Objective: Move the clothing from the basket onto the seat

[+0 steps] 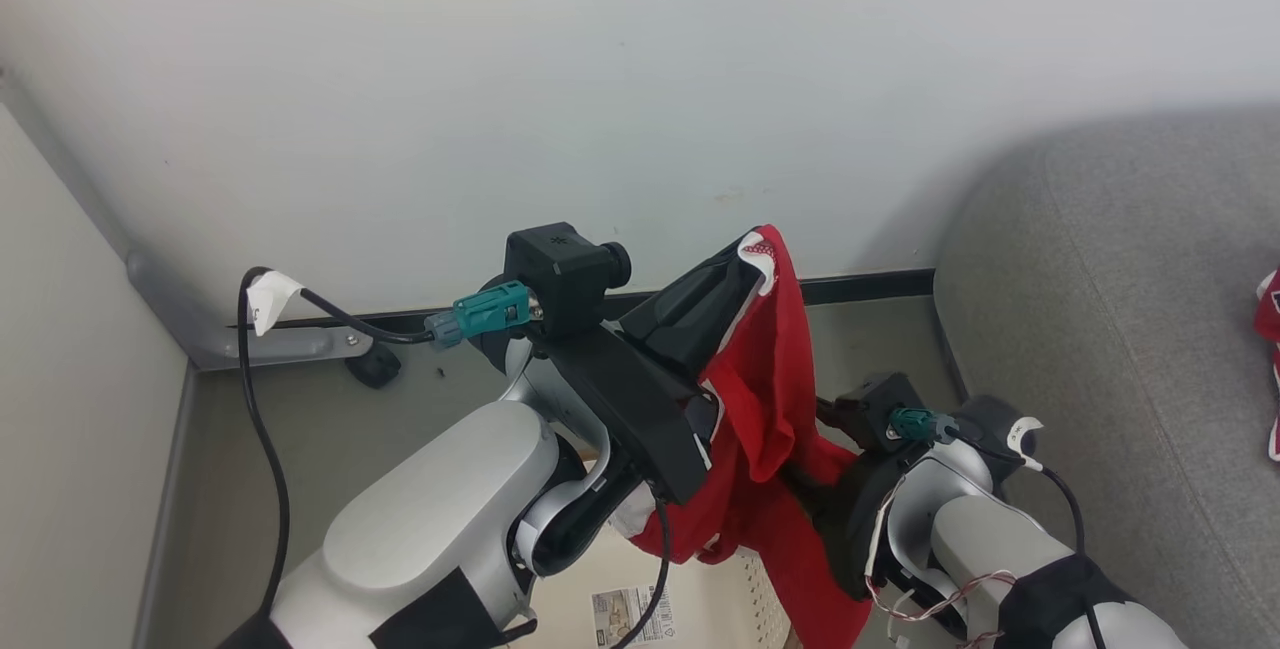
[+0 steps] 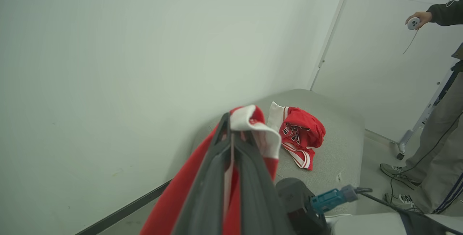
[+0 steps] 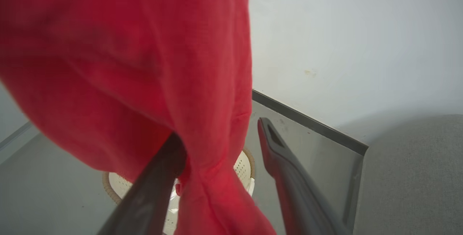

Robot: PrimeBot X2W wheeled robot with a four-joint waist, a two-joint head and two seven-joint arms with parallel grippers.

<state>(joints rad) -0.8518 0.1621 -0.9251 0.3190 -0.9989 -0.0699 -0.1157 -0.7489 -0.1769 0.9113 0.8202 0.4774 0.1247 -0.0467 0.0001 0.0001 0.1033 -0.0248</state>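
My left gripper [image 2: 228, 120] is raised and shut on the white-trimmed edge of a red piece of clothing [image 1: 770, 399]. The piece hangs down from it over the basket [image 1: 700, 594], cream-white and perforated, at the bottom of the head view. My right gripper [image 3: 220, 133] is lower, beside the hanging cloth, and stands open. The red fabric [image 3: 162, 64] drapes between its fingers and hides the left fingertip. Another red garment with white stripes [image 2: 302, 137] lies crumpled on the grey seat [image 2: 343, 133], which stands to the right [image 1: 1120, 329].
A pale wall with a dark skirting strip [image 1: 860, 286] runs behind the basket and seat. A person [image 2: 434, 144] stands past the far end of the seat, with a small white controller in a hand [image 2: 416, 20]. Cables trail from both wrists.
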